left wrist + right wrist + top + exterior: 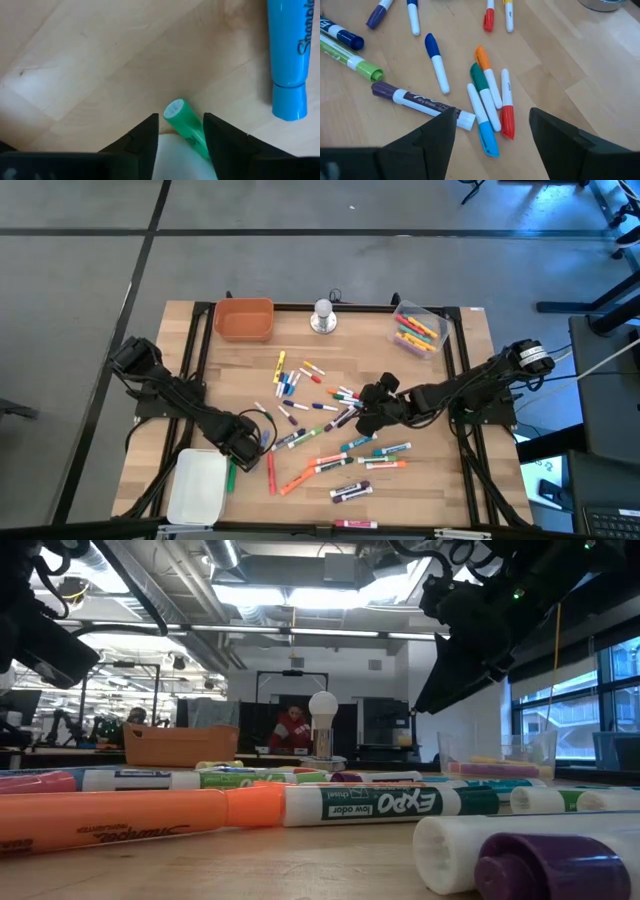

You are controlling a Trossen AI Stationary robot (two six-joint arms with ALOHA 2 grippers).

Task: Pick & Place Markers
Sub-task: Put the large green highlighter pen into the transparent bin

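Markers (330,430) lie scattered across the middle of the wooden surface (440,480). One green marker (185,122) sits between the left gripper (181,135) fingers, which stand narrowly apart around it, low near the white tray (197,486). The right gripper (492,131) hangs with jaws wide, empty, above a small cluster of markers at the centre.

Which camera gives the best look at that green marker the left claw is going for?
The left wrist view: the green marker fills the gap between the left gripper's fingers. The high view shows only a green sliver beside the white tray. The other views miss it.
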